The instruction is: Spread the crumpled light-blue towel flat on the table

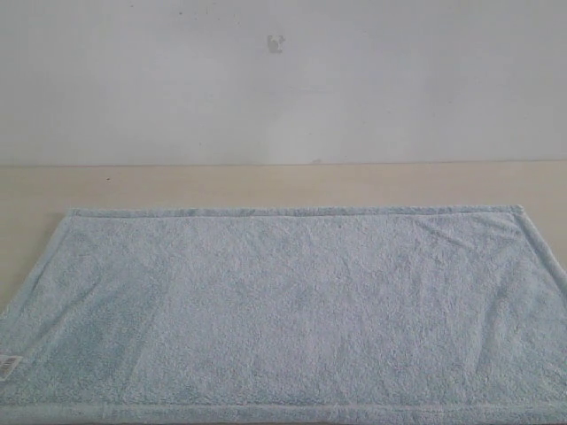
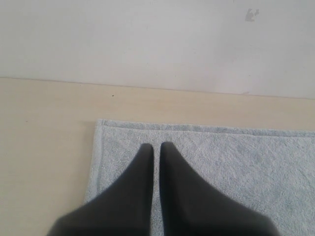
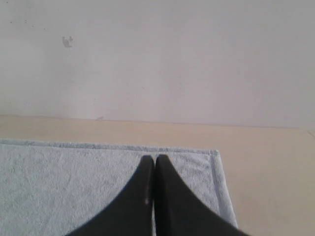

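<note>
1. Left gripper (image 2: 156, 145): jaws pressed together, nothing held; raised high and held back on the near side. Contact with the pile: none.
2. Right gripper (image 3: 153, 158): jaws likewise closed and empty, also raised and held back on the near side.
3. Towel lies open and flat on the table (image 1: 266, 186), hems straight, no folds visible; white label (image 1: 7, 366) at the near left corner.
4. Judgement: spreading looks complete. The next move calls only for keeping both arms away from the cloth.
5. Beyond the far hem is a strip of bare tabletop; no obstruction.
6. Wall (image 1: 399, 88) behind is plain, with one small dark mark (image 1: 275, 43).
</note>
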Controlling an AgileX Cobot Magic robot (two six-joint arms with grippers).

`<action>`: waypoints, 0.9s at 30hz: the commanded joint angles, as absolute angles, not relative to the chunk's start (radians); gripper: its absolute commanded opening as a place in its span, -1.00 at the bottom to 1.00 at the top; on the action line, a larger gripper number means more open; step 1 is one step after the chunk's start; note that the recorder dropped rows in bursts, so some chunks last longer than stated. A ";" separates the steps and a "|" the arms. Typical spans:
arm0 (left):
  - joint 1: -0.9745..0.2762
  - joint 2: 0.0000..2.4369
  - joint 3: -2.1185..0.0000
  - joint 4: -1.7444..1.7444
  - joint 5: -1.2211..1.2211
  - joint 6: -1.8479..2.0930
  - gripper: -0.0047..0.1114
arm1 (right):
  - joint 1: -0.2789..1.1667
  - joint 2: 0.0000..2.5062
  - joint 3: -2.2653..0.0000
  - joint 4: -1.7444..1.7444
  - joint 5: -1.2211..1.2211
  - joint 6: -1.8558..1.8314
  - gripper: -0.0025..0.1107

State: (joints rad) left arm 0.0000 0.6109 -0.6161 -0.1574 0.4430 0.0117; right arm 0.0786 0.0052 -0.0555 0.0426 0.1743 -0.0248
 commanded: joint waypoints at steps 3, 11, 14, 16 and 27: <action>-0.001 0.609 -0.623 -0.167 0.441 0.016 -0.85 | 0.079 0.000 0.000 0.038 0.168 -0.029 -0.96; -0.001 0.609 -0.623 -0.167 0.441 0.016 -0.85 | 0.079 0.000 0.000 0.043 0.319 -0.026 -0.96; -0.001 0.609 -0.623 -0.167 0.439 0.016 -0.85 | 0.079 0.000 0.000 0.043 0.319 -0.026 -0.96; -0.001 0.609 -0.623 -0.167 0.439 0.016 -0.85 | 0.079 0.000 0.000 0.043 0.319 -0.026 -0.96; 0.000 0.424 -0.577 -0.165 0.441 0.016 -0.85 | 0.079 0.000 0.000 0.043 0.323 -0.026 -0.96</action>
